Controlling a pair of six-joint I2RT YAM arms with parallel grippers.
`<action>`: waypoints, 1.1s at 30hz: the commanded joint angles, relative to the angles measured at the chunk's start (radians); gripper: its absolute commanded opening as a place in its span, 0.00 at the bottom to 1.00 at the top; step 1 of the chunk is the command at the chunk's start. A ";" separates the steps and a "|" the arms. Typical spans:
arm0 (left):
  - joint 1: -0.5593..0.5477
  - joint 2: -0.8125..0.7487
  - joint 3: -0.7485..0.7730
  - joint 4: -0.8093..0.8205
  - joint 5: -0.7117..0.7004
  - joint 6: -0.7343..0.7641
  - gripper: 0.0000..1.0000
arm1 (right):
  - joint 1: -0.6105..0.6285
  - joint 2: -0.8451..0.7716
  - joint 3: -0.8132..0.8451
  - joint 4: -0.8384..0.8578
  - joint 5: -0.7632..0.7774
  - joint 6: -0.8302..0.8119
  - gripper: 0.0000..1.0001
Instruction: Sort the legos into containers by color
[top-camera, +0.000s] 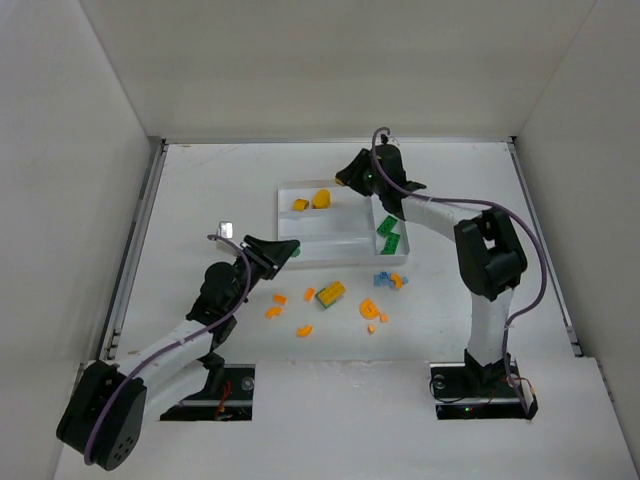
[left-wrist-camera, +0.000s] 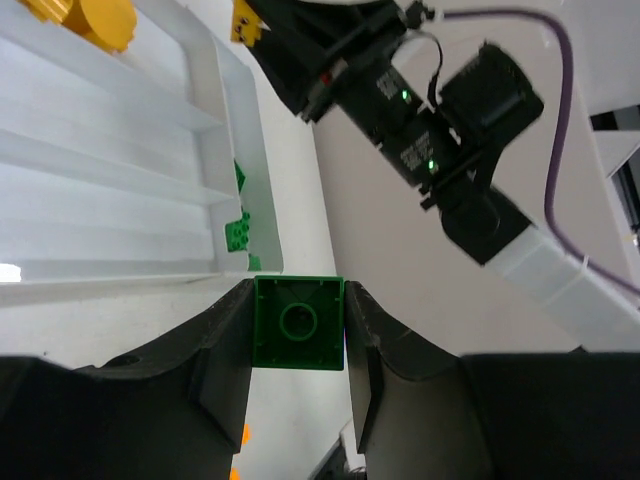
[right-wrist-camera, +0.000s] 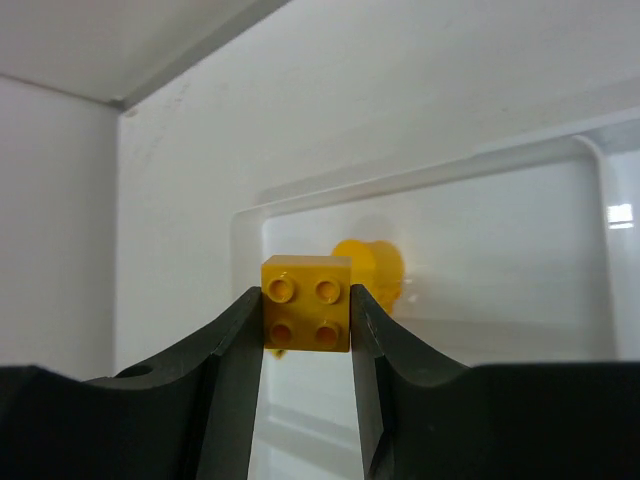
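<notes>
your yellow brick (right-wrist-camera: 306, 303) is pinched between the right fingers (right-wrist-camera: 232, 345) at the far side of the tray (top-camera: 330, 230), near the yellow pieces (top-camera: 320, 199) lying in its far section. the green brick (left-wrist-camera: 298, 323) is clamped in the left fingers (left-wrist-camera: 222, 345) just off the tray's near edge. green pieces (top-camera: 388, 233) sit in the tray's narrow end section. orange bits (top-camera: 368, 309), light-blue pieces (top-camera: 383, 279) and a yellow block (top-camera: 331, 292) lie loose on the table (top-camera: 220, 180) beside that near edge.

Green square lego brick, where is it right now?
In the left wrist view, the small green square plastic brick is pinched between the left arm's fingers, right by the edge of the shallow white plastic tray.
</notes>
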 joint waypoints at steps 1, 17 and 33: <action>-0.067 0.025 0.001 0.032 -0.065 0.062 0.22 | 0.009 0.056 0.098 -0.208 0.093 -0.120 0.35; -0.264 0.224 0.149 0.036 -0.185 0.184 0.22 | 0.051 -0.077 0.019 -0.140 0.104 -0.160 0.71; -0.469 0.745 0.658 -0.037 -0.230 0.401 0.23 | -0.050 -0.903 -0.859 0.128 0.328 -0.079 0.32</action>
